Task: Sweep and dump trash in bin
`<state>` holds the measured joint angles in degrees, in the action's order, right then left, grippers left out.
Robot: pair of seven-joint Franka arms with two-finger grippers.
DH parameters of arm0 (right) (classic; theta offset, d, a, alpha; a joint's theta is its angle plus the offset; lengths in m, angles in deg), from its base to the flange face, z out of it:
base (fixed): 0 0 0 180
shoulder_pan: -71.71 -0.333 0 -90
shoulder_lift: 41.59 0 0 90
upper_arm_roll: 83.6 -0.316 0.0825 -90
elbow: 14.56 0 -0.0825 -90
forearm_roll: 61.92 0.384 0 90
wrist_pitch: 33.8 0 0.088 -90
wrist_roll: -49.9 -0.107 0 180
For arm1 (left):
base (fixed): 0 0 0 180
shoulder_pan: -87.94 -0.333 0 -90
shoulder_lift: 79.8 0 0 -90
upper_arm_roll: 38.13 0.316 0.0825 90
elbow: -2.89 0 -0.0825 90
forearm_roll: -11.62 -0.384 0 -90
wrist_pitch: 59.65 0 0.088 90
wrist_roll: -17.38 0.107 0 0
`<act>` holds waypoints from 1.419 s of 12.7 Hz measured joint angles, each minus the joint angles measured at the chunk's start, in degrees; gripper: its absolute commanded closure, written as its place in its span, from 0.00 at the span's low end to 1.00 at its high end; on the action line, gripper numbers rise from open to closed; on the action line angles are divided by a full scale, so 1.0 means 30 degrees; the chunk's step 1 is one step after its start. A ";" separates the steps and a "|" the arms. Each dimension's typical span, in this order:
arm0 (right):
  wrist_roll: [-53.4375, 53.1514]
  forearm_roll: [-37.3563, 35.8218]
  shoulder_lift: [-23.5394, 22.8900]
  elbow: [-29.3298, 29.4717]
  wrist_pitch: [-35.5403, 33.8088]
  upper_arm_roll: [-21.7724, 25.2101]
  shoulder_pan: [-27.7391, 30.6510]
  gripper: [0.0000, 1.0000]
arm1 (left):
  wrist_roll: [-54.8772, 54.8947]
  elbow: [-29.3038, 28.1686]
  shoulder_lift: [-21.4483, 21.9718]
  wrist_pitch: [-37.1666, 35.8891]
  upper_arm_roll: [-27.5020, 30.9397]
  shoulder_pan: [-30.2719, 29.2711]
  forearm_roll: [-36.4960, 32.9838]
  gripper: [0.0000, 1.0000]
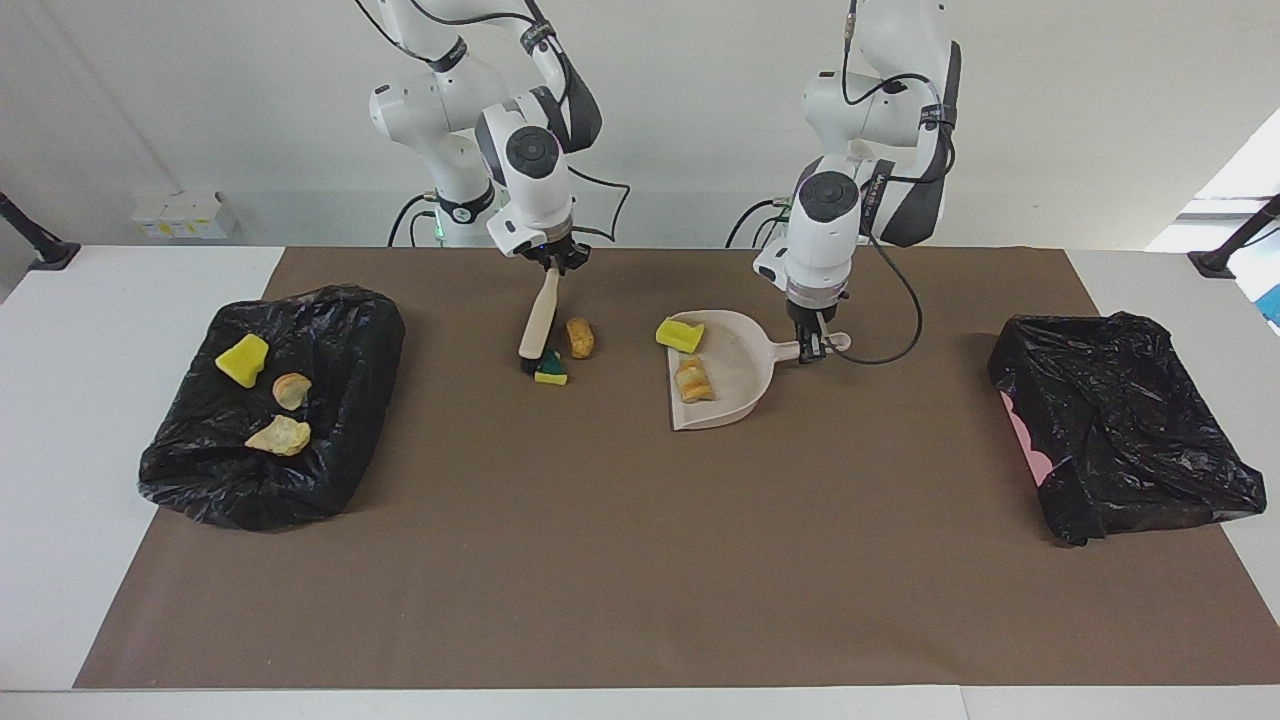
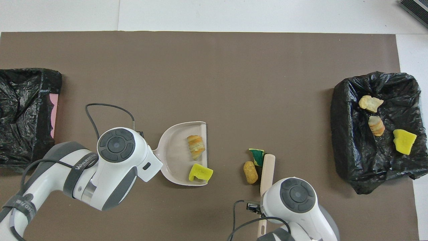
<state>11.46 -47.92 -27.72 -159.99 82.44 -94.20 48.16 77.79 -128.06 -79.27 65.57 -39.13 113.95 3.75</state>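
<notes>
My right gripper is shut on the handle of the beige hand brush, which slants down to the mat. Its black bristles touch a green-faced yellow scrap, right beside a tan scrap. My left gripper is shut on the handle of the beige dustpan. An orange-striped scrap lies in the pan and a yellow scrap at its mouth. The black-lined bin at the right arm's end holds three scraps.
A second black-bagged bin, with pink showing at one edge, sits at the left arm's end of the table. A brown mat covers the table. In the overhead view both wrists hide their grippers.
</notes>
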 measured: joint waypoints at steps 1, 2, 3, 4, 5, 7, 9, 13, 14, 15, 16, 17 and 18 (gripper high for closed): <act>-0.0636 0.0335 -0.0478 0.0529 0.0286 -0.0009 -0.0429 1.00 | -0.0004 -0.0005 0.0002 0.0000 0.0005 0.0000 0.0000 1.00; -0.1546 0.0444 -0.1280 0.1241 0.0774 -0.0011 -0.0934 1.00 | -0.0008 -0.0011 0.0004 0.0000 0.0011 -0.0001 0.0000 1.00; -0.2190 0.0467 -0.2249 0.2090 0.1134 -0.0021 -0.1382 1.00 | -0.0011 -0.0016 0.0006 0.0000 0.0017 -0.0002 0.0000 1.00; -0.2521 0.0470 -0.3440 0.3303 0.1260 -0.0025 -0.1696 1.00 | -0.0013 -0.0022 0.0008 0.0000 0.0022 -0.0004 0.0000 1.00; -0.2586 0.0472 -0.4637 0.4697 0.1253 -0.0027 -0.1856 1.00 | -0.0016 -0.0029 0.0009 -0.0001 0.0027 -0.0005 0.0000 1.00; -0.2587 0.0561 -0.6967 0.7867 0.1069 -0.0027 -0.2111 1.00 | -0.0021 -0.0043 0.0011 -0.0001 0.0037 -0.0007 0.0000 1.00; -0.2220 0.1441 -0.8144 0.9871 0.0916 -0.0143 -0.2585 1.00 | -0.0063 -0.0051 0.0034 -0.0004 0.0046 -0.0009 0.0000 1.00; 0.1859 0.4312 -0.8167 1.0571 0.0885 -0.0542 -0.3069 1.00 | -0.0446 -0.0100 0.0037 -0.0006 0.0071 -0.0017 0.0000 1.00; 0.2480 0.4323 -0.7892 1.0615 0.0356 -0.0497 -0.2952 1.00 | -0.0665 -0.0124 0.0038 -0.0006 0.0071 -0.0016 0.0000 1.00; 0.2958 0.4322 -0.7493 1.0679 -0.0503 -0.0432 -0.2670 1.00 | -0.0755 -0.0137 0.0042 -0.0005 0.0071 -0.0016 0.0000 1.00; 0.3294 0.4317 -0.7002 1.0730 -0.1491 -0.0408 -0.2140 1.00 | -0.0815 -0.0141 0.0047 -0.0005 0.0071 -0.0017 0.0000 1.00; 0.3575 0.4189 -0.6481 1.0754 -0.2434 -0.0373 -0.1525 1.00 | -0.0854 -0.0141 0.0049 -0.0004 0.0076 -0.0039 0.0000 1.00; 0.3751 0.3728 -0.6010 1.0776 -0.3268 -0.0336 -0.0971 1.00 | -0.0861 -0.0141 0.0049 0.0006 0.0113 -0.0098 0.0000 1.00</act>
<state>22.72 -36.73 -45.75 -127.66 72.64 -95.20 45.24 75.21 -128.48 -79.13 65.59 -38.79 113.66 3.76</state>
